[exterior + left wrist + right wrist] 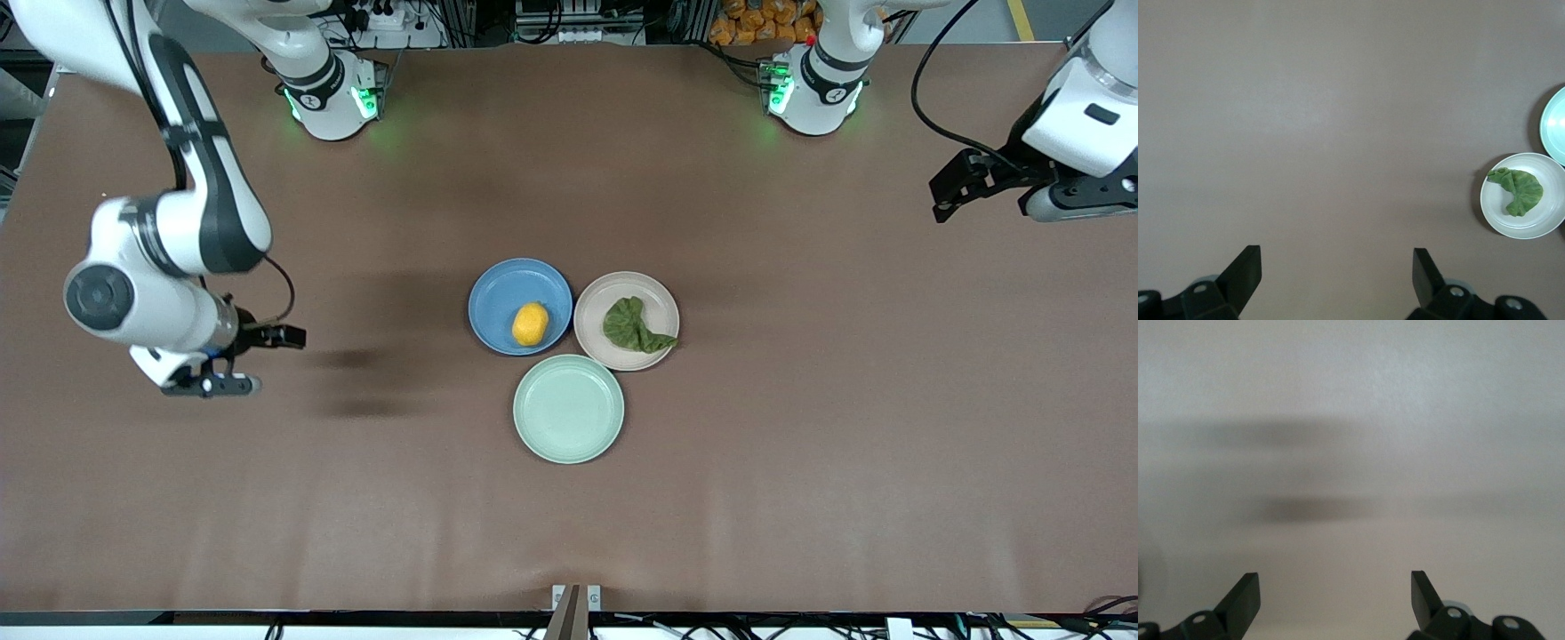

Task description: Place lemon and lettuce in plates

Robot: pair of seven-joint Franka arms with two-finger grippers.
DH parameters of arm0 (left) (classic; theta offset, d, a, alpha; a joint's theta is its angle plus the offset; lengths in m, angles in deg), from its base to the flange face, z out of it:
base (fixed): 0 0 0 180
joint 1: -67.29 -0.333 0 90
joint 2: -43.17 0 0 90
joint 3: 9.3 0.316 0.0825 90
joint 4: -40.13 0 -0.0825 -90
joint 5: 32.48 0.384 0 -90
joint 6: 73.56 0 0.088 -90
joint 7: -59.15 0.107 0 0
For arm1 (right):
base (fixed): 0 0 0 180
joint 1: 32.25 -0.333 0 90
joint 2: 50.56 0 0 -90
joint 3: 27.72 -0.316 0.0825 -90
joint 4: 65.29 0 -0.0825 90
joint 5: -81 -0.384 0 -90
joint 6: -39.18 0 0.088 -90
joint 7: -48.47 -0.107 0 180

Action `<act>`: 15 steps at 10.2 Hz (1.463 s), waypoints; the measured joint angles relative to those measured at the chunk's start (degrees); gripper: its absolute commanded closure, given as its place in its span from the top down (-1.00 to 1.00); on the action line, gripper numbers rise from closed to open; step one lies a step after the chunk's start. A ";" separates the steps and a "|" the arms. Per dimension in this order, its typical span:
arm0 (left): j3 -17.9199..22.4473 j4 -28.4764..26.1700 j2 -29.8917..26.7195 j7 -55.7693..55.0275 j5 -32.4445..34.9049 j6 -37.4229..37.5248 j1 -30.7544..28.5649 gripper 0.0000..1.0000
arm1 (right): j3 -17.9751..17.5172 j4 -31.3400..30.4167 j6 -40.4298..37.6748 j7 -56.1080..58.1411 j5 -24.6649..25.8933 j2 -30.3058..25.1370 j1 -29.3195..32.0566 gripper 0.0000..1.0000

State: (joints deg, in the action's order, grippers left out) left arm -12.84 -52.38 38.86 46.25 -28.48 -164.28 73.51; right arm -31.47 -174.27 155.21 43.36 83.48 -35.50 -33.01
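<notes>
From the front, the oval lemon (530, 324) lay in the glossy blue plate (498, 286), its long axis running roughly toward the robots' bases and the camera. The wrinkled lettuce leaf (634, 327) sat in the beige-pink plate (653, 289) beside it, tip pointing toward the left arm's end. A mint-green plate (568, 409) lay nearer the camera. Both arms moved over bare brown table (800, 462), right gripper (253, 360) and left gripper (953, 188) empty. The left wrist view showed the left gripper (1337, 270) spread wide, the lettuce (1519, 191) well apart. The right wrist view showed the right gripper (1335, 590) equally wide, touching nothing.
</notes>
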 measured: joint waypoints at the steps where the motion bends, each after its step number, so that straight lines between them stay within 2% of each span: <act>1: -0.07 0.10 0.04 0.00 -0.04 0.00 -0.01 1.00 | 0.02 -2.61 -0.01 0.75 0.10 -3.78 0.05 1.00; 4: -0.20 0.28 0.08 0.00 -0.09 0.00 -0.03 1.00 | 0.29 -6.06 -0.58 4.42 0.15 -12.51 1.62 1.00; 5: -0.20 0.39 0.07 0.09 -0.09 0.00 -0.15 1.00 | 0.27 -5.92 -1.32 5.37 0.16 -14.83 1.72 1.00; 7: -0.03 1.07 0.05 0.54 -0.09 -0.01 -0.34 1.00 | -0.42 -2.40 -8.02 9.28 0.15 -18.56 1.40 1.00; 9: 0.01 1.35 0.06 0.82 -0.09 -0.01 -0.38 1.00 | -0.54 4.80 -15.10 12.60 0.15 -19.66 1.29 1.00; 11: 0.06 1.41 0.06 1.46 -0.09 -0.03 -0.42 1.00 | -0.11 10.64 -18.05 17.18 0.11 -19.66 1.59 1.00; 15: 0.13 2.03 0.08 2.76 -0.09 -0.03 -0.46 1.00 | 0.39 16.06 -21.78 20.94 -0.71 -18.85 1.95 1.00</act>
State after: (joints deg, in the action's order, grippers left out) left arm -12.71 -50.35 38.94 49.01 -28.57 -164.31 73.06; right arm -31.08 -158.22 133.43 64.30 82.76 -54.35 -31.06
